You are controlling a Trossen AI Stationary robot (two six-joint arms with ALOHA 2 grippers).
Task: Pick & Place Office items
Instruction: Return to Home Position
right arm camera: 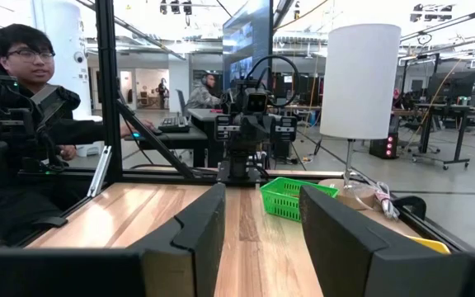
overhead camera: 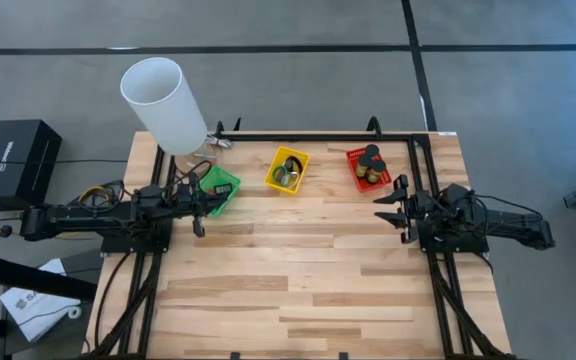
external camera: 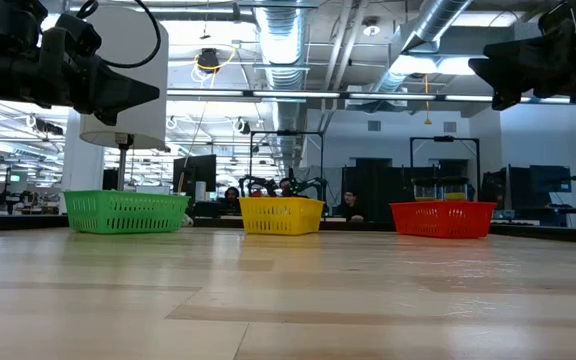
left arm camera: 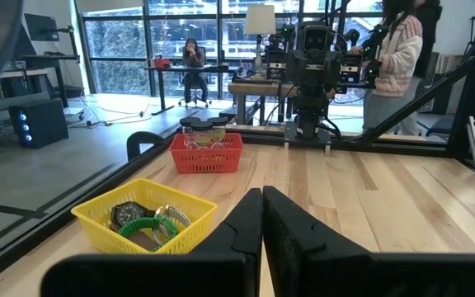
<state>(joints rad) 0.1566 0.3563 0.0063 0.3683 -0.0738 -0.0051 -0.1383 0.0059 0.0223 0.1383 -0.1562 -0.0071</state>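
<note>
Left hand (left arm camera: 261, 200) pressed shut, empty. Right hand (right arm camera: 262, 191) partly open, empty. Both hang above the worktop (overhead camera: 298, 270), one at each side. Office items (left arm camera: 143, 221) in view lie in the yellow basket (left arm camera: 97, 216), red basket (left arm camera: 207, 157) and green basket (right arm camera: 291, 198) along the far edge. Sorting judged finished; only parking the arms is left.

1. The table (overhead camera: 298, 270) was a top of pale wooden planks with a dark frame along its back and side edges
2. Three plastic baskets stood on it in a row near the back edge, well apart from each other
3. The green basket (external camera: 126, 212) stood at the left, the yellow basket (external camera: 281, 216) in the middle, the red basket (external camera: 442, 219) at the right
4. A big white cylinder (overhead camera: 163, 100) rose at the back left corner, just beside the green basket
5. The planks in front of the baskets were bare
</note>
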